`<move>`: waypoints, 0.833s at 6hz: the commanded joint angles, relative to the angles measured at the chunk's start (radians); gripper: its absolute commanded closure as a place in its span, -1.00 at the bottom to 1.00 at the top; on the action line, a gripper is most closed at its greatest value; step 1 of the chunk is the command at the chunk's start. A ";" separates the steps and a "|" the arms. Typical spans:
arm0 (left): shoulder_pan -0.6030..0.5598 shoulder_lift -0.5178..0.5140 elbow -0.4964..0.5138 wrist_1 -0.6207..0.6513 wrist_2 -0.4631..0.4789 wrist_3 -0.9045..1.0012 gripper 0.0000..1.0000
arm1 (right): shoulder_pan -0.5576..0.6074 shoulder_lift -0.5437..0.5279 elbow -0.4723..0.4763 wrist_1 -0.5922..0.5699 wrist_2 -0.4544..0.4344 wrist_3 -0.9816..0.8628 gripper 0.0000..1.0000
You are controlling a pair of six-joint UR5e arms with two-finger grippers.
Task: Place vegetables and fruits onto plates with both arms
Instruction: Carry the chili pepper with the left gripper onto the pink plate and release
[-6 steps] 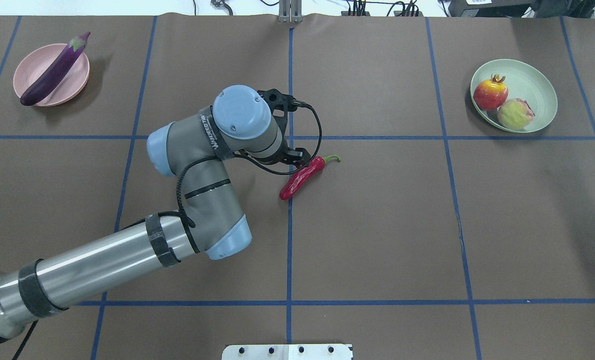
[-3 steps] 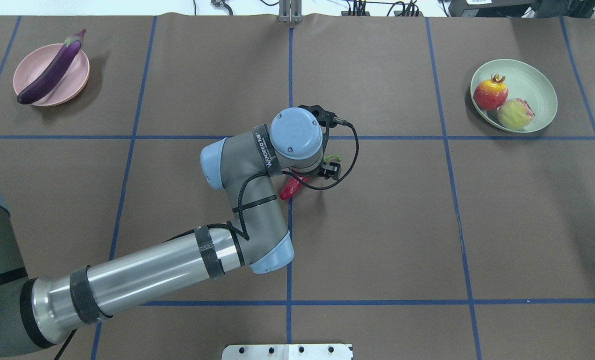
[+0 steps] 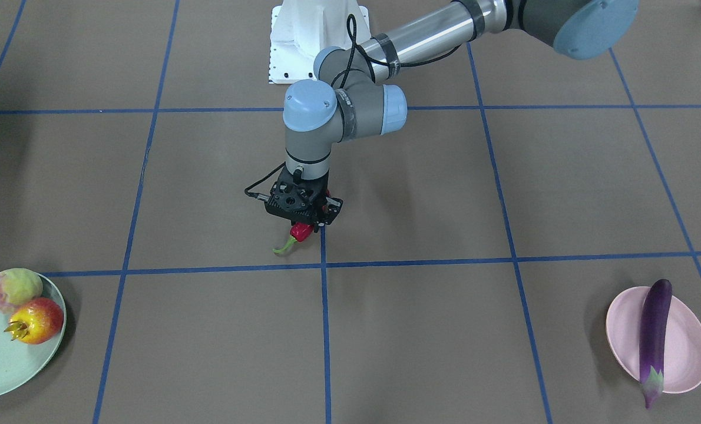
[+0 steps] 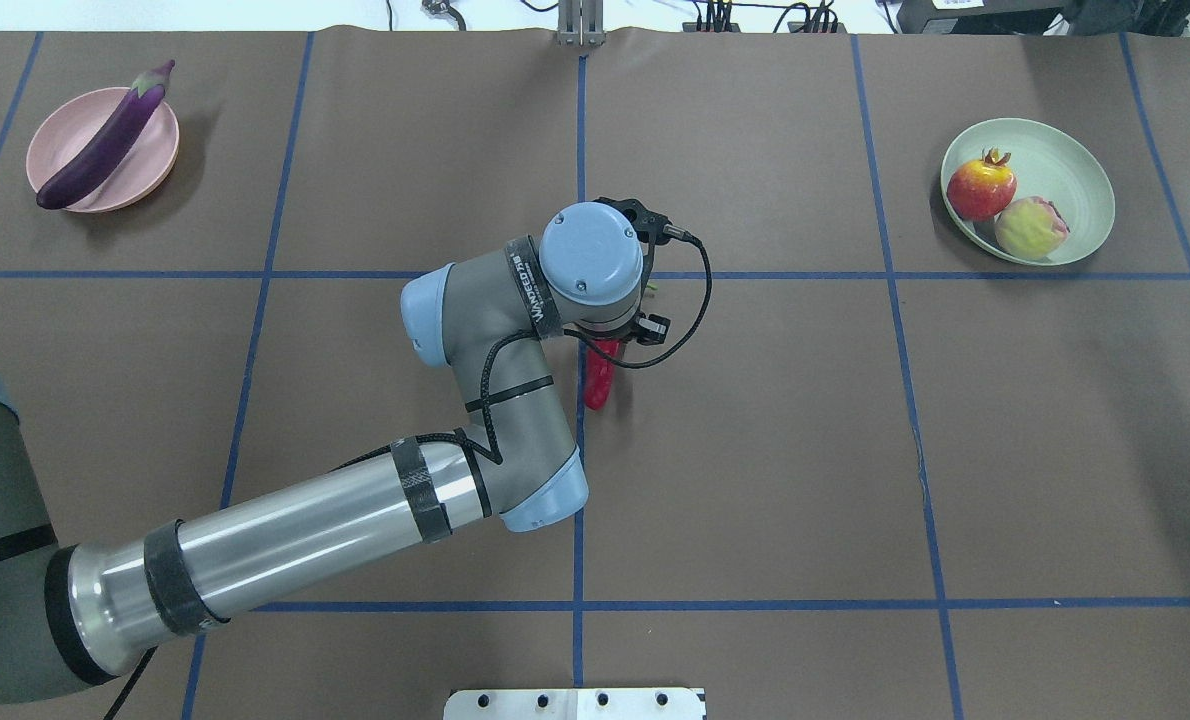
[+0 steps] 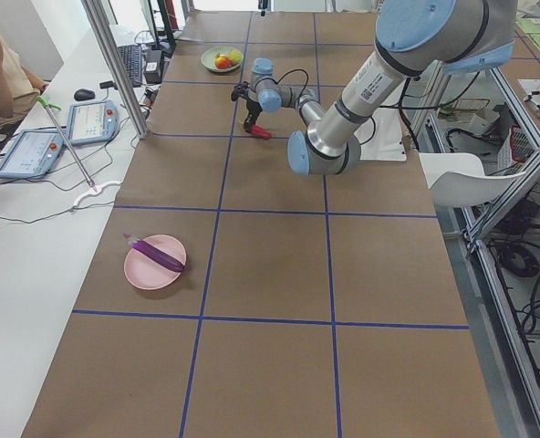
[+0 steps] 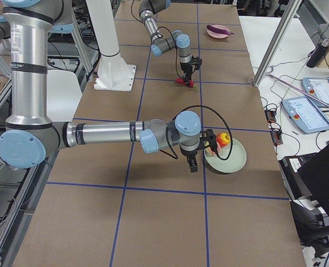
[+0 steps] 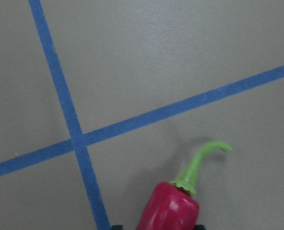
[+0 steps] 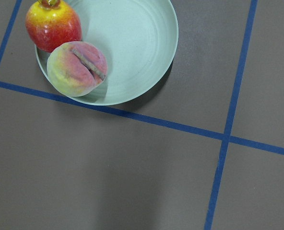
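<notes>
Overhead exterior, left arm (image 4: 515, 330) hides left end effector (image 3: 301, 227) closing on chili pepper (image 4: 598, 380), right end effector (image 6: 193, 164) open.

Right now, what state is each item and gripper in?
eggplant, lying across pink plate
chili pepper, between jaws of left gripper
left gripper, closing on chili pepper
peach, on green plate
pomegranate, on green plate beside peach
right gripper, open

Open table (image 4: 805, 450) around chili pepper (image 4: 598, 380)
</notes>
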State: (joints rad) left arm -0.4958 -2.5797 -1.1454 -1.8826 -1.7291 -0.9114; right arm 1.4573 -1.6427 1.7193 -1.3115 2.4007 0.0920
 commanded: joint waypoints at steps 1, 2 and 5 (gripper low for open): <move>-0.045 0.000 -0.022 0.008 -0.032 0.002 1.00 | 0.000 0.000 0.003 0.000 0.000 0.000 -0.99; -0.161 0.000 -0.028 0.010 -0.252 0.000 1.00 | 0.000 0.000 0.005 0.000 0.000 0.000 -0.99; -0.450 0.087 -0.007 0.186 -0.573 0.348 1.00 | -0.005 -0.008 0.003 -0.008 -0.041 -0.002 -0.99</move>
State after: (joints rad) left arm -0.8722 -2.5248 -1.1585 -1.7943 -2.2675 -0.7269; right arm 1.4555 -1.6483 1.7228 -1.3140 2.3828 0.0909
